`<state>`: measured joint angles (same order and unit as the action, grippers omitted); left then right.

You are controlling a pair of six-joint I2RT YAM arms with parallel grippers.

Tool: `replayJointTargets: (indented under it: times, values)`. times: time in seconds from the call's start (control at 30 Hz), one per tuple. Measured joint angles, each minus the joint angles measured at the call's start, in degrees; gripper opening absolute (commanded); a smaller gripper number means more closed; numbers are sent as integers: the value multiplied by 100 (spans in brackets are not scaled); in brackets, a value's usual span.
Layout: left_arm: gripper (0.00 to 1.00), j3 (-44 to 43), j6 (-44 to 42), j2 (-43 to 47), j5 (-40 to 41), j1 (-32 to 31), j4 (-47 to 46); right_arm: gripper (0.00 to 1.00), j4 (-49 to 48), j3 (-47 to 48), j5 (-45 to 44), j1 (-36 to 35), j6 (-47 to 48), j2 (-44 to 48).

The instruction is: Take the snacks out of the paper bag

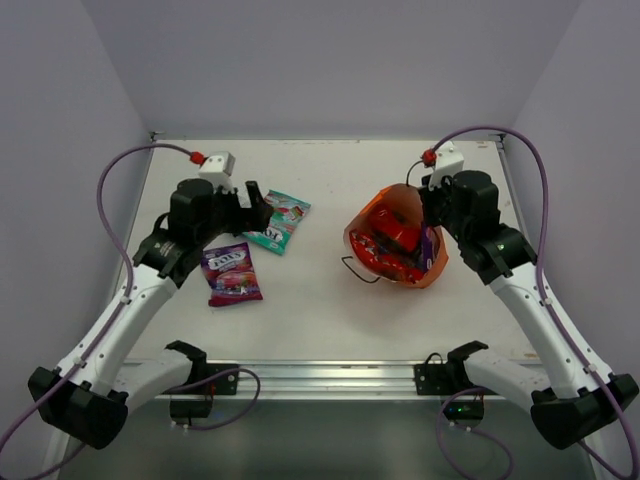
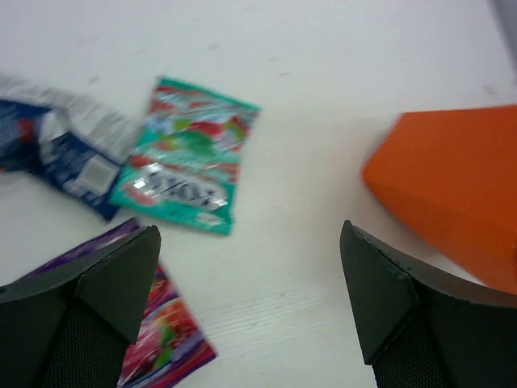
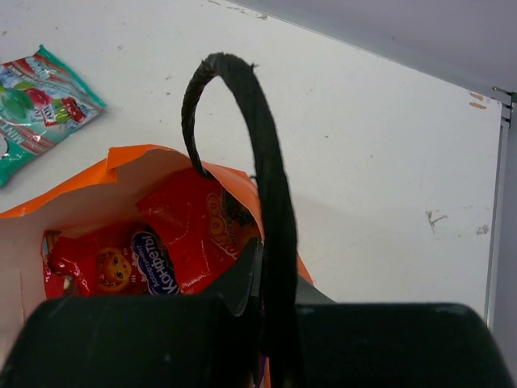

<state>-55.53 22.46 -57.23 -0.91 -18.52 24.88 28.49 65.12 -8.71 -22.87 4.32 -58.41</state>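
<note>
paper bag: the orange paper bag (image 1: 434, 264) is on the right side of the surface (image 1: 320, 310). it leans over with its mouth open, so you can see in.
inside the bag: a big red packet (image 3: 198, 222) and a small red packet (image 3: 109, 263) lie in it, not taken out yet.
out of the bag: the teal packet (image 1: 277, 222) lies left of the bag. the purple packet (image 1: 231, 272) lies nearer and more to the left. the blue packet (image 2: 69, 153) is just left of the teal one, seen only from the left wrist.
left gripper: the left gripper (image 2: 249, 242) hangs over the surface by the left end of the teal packet. its jaws are spread wide with nothing in them.
right gripper: the right gripper (image 1: 432, 210) is at the far right rim of the bag. i think it is there to keep the mouth open. the black cord handle (image 3: 266, 162) hides most of its jaws, so i cannot tell if they pinch the rim.
how far along: about half done, i think.
what comes next: the free jaws likely need to reach into the open mouth for a red packet.
</note>
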Motion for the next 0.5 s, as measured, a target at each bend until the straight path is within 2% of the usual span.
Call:
replayJointTargets:
  times: [0.1,0.13,0.2,0.37,0.5]
  values:
    - [98,-651,212,-304,-107,-1001,-267,0,-11,0,87,0,74,4]
    - [95,-868,267,-446,-149,-1506,-354,0,-15,0,103,0,101,7]
    - [92,-1196,358,-726,-168,-2074,-560,0,-22,0,144,2,149,9]
    - [79,-1578,527,-1419,-24,-2889,-1003,0,-28,4,343,2,271,20]
    - [75,-1657,728,-2031,122,-3421,-1281,0,-33,4,511,2,358,59]
